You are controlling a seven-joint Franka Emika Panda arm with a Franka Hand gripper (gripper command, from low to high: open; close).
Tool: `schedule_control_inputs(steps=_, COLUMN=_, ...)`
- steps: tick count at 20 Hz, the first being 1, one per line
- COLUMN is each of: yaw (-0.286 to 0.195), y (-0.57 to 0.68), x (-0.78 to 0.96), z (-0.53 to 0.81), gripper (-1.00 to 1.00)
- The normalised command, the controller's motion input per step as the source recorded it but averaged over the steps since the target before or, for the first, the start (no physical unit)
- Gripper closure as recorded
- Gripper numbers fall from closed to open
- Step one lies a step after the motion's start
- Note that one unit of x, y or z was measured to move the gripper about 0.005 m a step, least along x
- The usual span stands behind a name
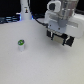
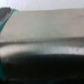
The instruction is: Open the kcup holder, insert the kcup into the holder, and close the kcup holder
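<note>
The kcup [image 1: 21,45], a small white pod with a green top, stands upright on the white table [image 1: 40,65] at the exterior view's left. My gripper [image 1: 57,37] hangs at the exterior view's upper right, well away from the kcup, with its dark fingers [image 1: 50,34] apart and nothing between them. The kcup holder does not show clearly in the exterior view; the arm covers that area. The wrist view is filled by a blurred beige-grey surface [image 2: 45,62] with a shiny band [image 2: 50,49] and a dark area below, too blurred to name.
A tall white bottle-shaped post [image 1: 25,10] stands at the back, at the exterior view's left. A dark strip [image 1: 10,20] runs along the table's far edge. A teal shape [image 2: 5,20] shows at the wrist view's edge.
</note>
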Motion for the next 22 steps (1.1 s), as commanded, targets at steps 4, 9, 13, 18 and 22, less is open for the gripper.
schedule_control_inputs(steps=4, yaw=-0.044, y=0.04, x=0.34, z=0.27, gripper=-1.0)
schedule_control_inputs(steps=9, yaw=-0.07, y=-0.07, x=0.17, z=0.33, gripper=-1.0)
schedule_control_inputs(steps=13, yaw=-0.117, y=-0.25, x=0.1, z=0.38, gripper=-1.0)
schedule_control_inputs(steps=18, yaw=-0.179, y=-0.45, x=-0.08, z=0.44, gripper=-1.0)
schedule_control_inputs(steps=22, yaw=-0.219, y=-0.43, x=-0.32, z=0.36, gripper=-1.0)
